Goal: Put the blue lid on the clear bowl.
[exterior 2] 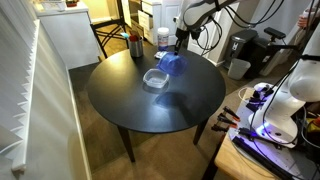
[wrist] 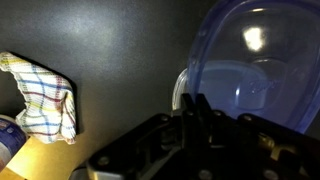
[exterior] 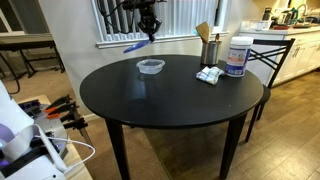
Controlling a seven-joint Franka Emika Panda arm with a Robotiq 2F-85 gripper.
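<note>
Clamping the claw (exterior: 149, 32) (exterior 2: 181, 44) (wrist: 196, 106) narrowly onto the rim of the blue lid (exterior: 135, 45) (exterior 2: 170, 62) (wrist: 260, 60). Holding that lid tilted in the air over the round black counter (exterior: 170, 105) (exterior 2: 140, 112), raised clear of the clear bowl (exterior: 150, 66) (exterior 2: 155, 78) and close to it. Showing the bowl standing upright on the counter, well apart from the white tub (exterior: 237, 57), the metal cup (exterior: 210, 50) and the checked cloth (exterior: 208, 75) (wrist: 40, 95) grouped near the edge.
</note>
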